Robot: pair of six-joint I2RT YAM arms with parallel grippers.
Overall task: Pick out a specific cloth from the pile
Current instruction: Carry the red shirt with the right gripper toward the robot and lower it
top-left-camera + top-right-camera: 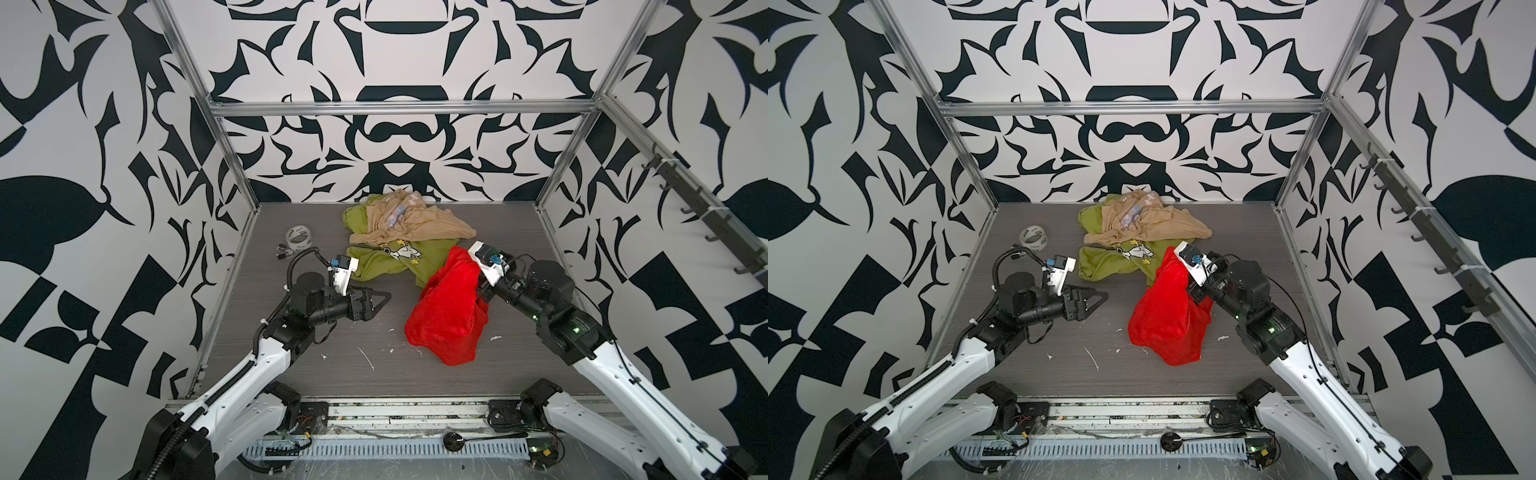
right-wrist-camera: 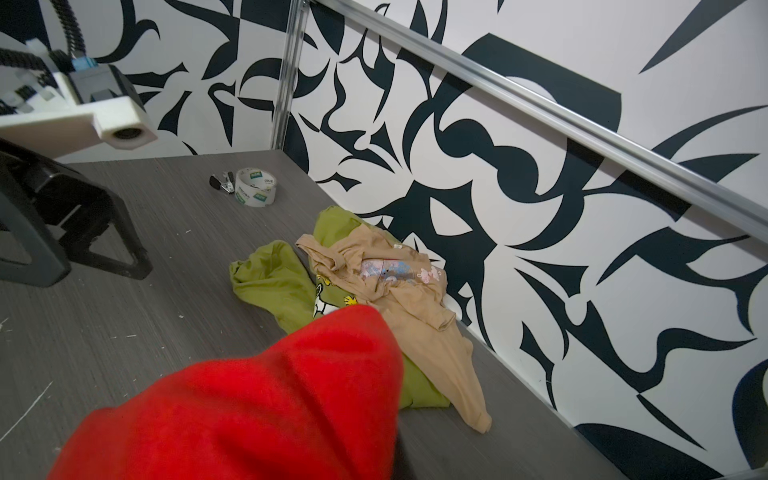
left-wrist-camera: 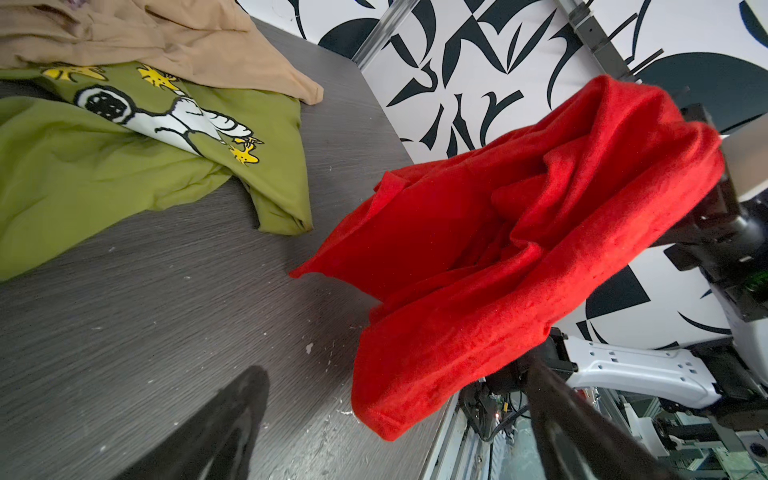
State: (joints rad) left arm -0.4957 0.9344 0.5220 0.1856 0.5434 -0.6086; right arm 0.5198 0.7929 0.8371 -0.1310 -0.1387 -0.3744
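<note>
Cloth (image 1: 446,316), bright red, drapes from your right claw (image 1: 482,286), which pinches its upper folds just beside the pile (image 1: 399,232), hem low over the tabletop (image 1: 332,365). Your left claw (image 1: 380,298) stands spread and empty. Best lift higher before carrying, lest the hem drag.

Right gripper (image 1: 483,293): fingertips buried under the cloth (image 1: 446,307) in every view; grip point not visible. Right wrist view: cloth blurred, cut off by the frame edge. Left gripper (image 1: 379,303): in its wrist view the fingers (image 3: 232,428) are dark blurs, cut off likewise. Beige garment (image 1: 411,226) covers the middle of the green shirt (image 1: 376,266). Small dark item (image 1: 284,250) beside tape roll (image 1: 300,237): too small to identify.
</note>
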